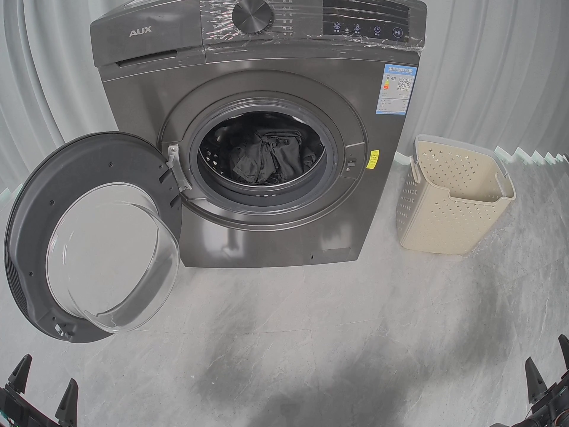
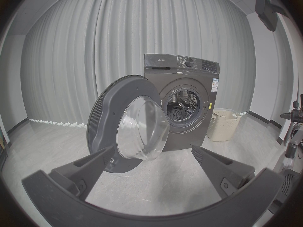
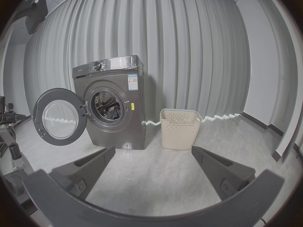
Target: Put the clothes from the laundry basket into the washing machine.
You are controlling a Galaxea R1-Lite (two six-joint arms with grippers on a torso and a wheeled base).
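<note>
Dark grey clothes: a crumpled heap that lies inside the steel drum, behind the round opening.
Machine: the grey metal front-loading washing machine stands on the pale marbled floor; its round door with the bulging clear glass is swung wide open toward the robot's left.
Basket: the cream perforated plastic laundry basket stands just beside the machine, on its right side; no cloth shows in the part of its inside that I can see (the very bottom is hidden by the near wall).
Left pincer: released, jaws spread, holding nothing, low and apart from the door.
Right pincer: released too and empty, well apart from the basket.
Progress: I judge the moving of the clothes is done, or nearly done; what is left is perhaps only to check the basket's bottom.
</note>
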